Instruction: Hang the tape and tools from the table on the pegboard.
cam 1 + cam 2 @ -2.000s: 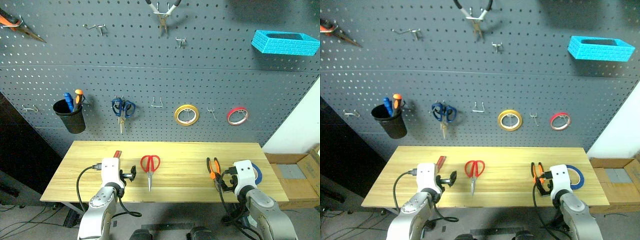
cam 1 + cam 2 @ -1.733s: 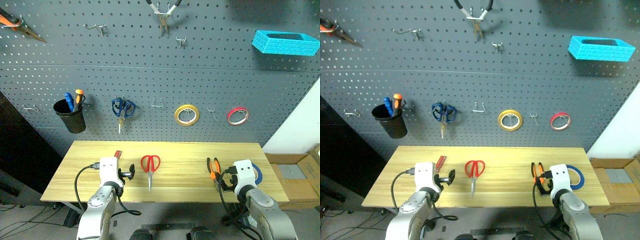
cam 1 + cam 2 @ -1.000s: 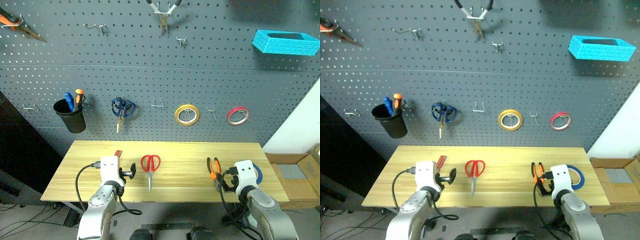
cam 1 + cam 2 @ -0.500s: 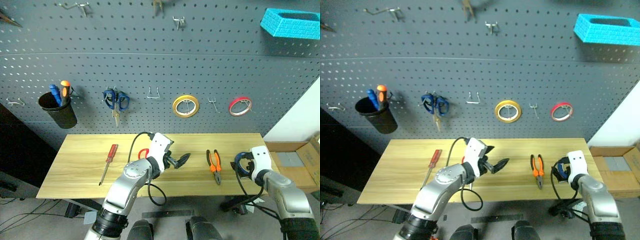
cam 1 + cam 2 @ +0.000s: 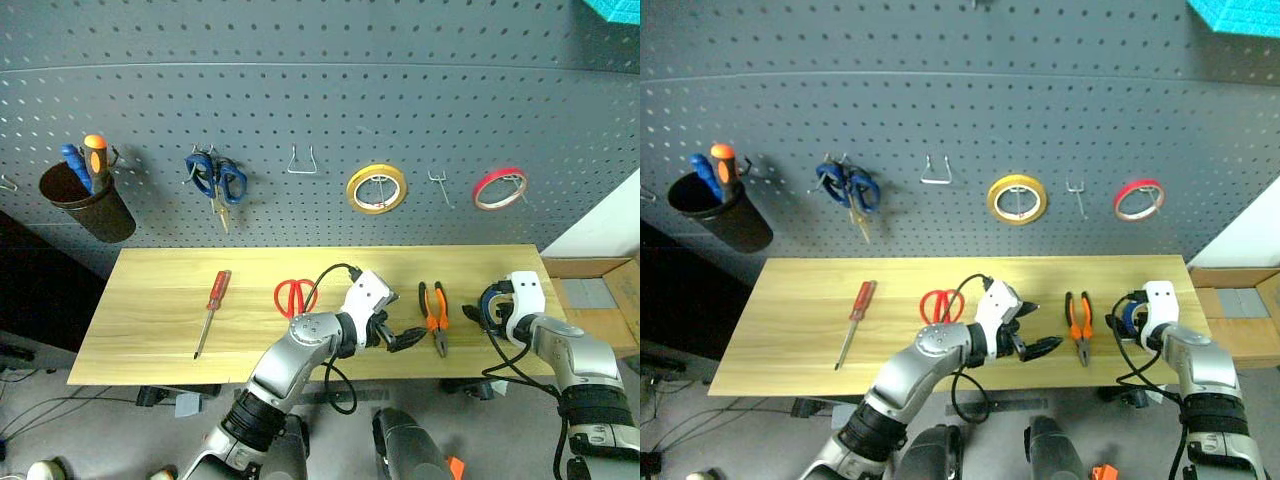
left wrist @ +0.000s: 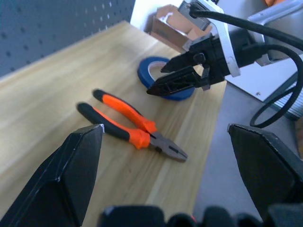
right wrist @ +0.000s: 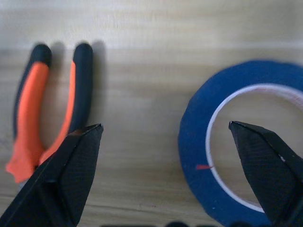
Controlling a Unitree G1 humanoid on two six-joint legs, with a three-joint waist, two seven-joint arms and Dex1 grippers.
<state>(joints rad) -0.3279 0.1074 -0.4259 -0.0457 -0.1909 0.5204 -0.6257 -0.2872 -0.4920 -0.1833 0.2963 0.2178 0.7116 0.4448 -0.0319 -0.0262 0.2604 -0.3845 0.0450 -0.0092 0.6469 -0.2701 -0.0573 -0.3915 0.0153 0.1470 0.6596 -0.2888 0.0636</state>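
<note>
Nothing hung yet; all on table (image 5: 150, 300). Screwdriver (image 5: 211, 306) at left end, red scissors (image 5: 293, 296) mid, pliers (image 5: 434, 314) right of mid, blue tape (image 7: 236, 142) flat at right end, near edge.

L gripper (image 5: 405, 337) spread wide, empty, hovering just left of pliers, apart from them. R gripper (image 6: 182, 78) spread wide, empty, over tape, one finger either side of near rim.

Risks, judged:
- tape lies flat: fingers may skid off, shove roll off edge
- both arms close together: clash
- L may nudge pliers

Pegboard (image 5: 300, 100) has free hooks.
</note>
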